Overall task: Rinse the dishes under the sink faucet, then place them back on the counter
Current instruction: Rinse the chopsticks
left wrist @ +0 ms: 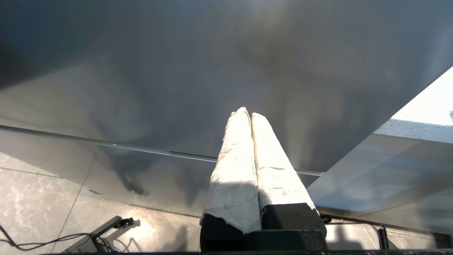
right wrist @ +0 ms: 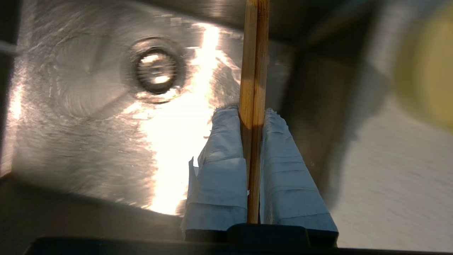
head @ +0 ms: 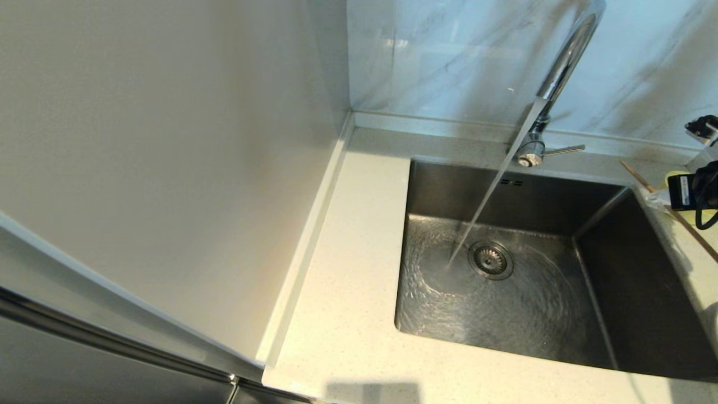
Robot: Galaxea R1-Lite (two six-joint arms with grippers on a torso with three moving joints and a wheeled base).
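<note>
My right gripper [right wrist: 253, 111] is shut on the pair of brown wooden chopsticks [right wrist: 254, 53], which runs out past the taped fingertips over the right side of the steel sink [right wrist: 88, 141]. In the head view the chopsticks slant across the counter's right edge beside my right arm [head: 693, 191]. The pale-yellow bowl [head: 708, 216] shows partly behind that arm. Water streams from the chrome faucet [head: 566, 62] onto the basin floor just left of the drain [head: 491, 260]. The plate is out of view. My left gripper [left wrist: 249, 112] is shut and empty, low in front of a grey cabinet.
Off-white speckled counter [head: 348, 269] lies left of and in front of the sink [head: 449, 185]. A plain wall panel stands at the left and a marble wall behind. The faucet's thin lever [head: 564, 150] points right. Cables lie on the tiled floor [left wrist: 53, 198].
</note>
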